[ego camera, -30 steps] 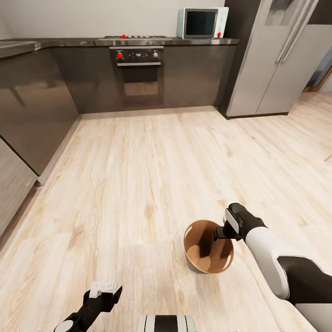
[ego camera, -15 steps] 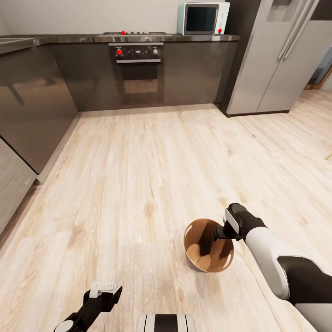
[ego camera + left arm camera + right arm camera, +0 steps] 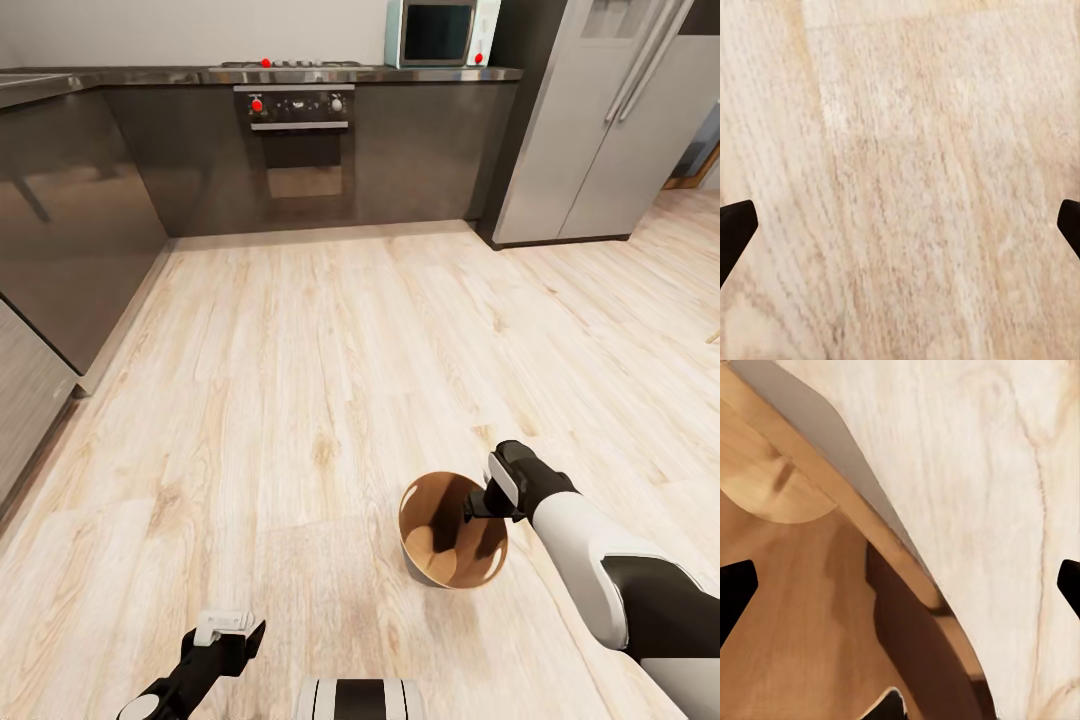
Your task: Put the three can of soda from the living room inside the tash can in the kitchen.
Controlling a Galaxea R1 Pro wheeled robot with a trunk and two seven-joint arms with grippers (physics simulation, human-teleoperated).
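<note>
Looking down over the kitchen floor (image 3: 300,380) here: tash can (image 3: 452,575) sitting on the boards just in front of the base, right pincer (image 3: 478,503) parked at its far rim, reaching over the brown inside. From the right wrist view, both fingertips (image 3: 736,585) sit way out at the frame edges, so spread wide and holding nothing, with the can's rim (image 3: 855,517) running diagonally underneath. Left pincer (image 3: 900,225) also spread wide, empty, hanging low over bare floor. No soda can anywhere around; hard to tell whether any lies at the bottom of the bucket, only wood tone and shadow in there. Oven (image 3: 297,150), microwave (image 3: 442,33) and fridge (image 3: 610,120) lined up along the back, well apart from the arms. Biggest risk from here, probably: pulling that right arm back carelessly, catching the rim with a finger and tipping or shoving the light bucket across the slick floor. Same trouble if the base rolls while the pincer hangs inside the rim. Lifting clear first looks like the safe bet.
</note>
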